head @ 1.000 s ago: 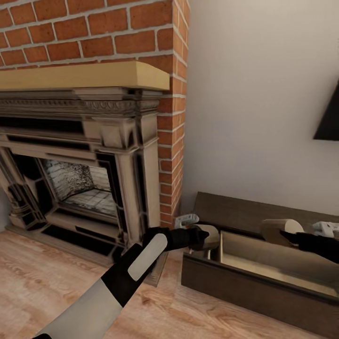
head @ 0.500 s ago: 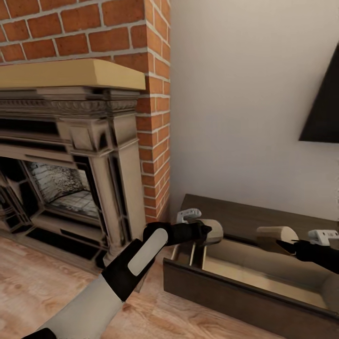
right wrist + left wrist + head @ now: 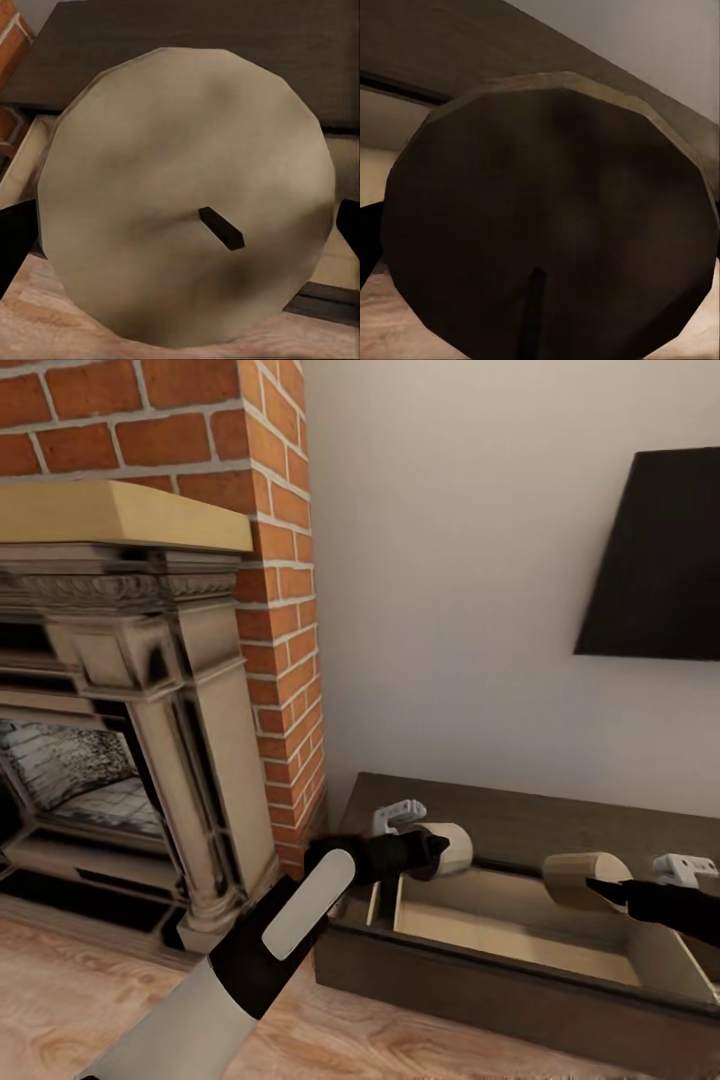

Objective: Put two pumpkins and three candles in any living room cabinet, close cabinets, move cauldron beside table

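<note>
The dark-brown cabinet (image 3: 520, 822) stands low against the wall with a drawer (image 3: 500, 935) pulled out, pale wood inside. My left gripper (image 3: 437, 852) is shut on a cream candle (image 3: 455, 846) above the drawer's left end. In the left wrist view that candle's shadowed end face (image 3: 547, 217) is close up. My right gripper (image 3: 594, 883) is shut on a tan candle (image 3: 578, 872) held over the drawer's right half. Its pale flat top with a dark wick (image 3: 187, 195) faces the right wrist camera. No pumpkin is visible.
A brick chimney with a carved fireplace surround (image 3: 150, 690) stands to the cabinet's left. A black screen (image 3: 655, 555) hangs on the wall above. Two small white shapes in front of the cabinet top are parts of my grippers. Wood floor (image 3: 120, 980) runs in front.
The whole view has swung right, so the fireplace slid left and more of the cabinet and screen shows. Both grippers still hold their candles, now further over the open drawer.
</note>
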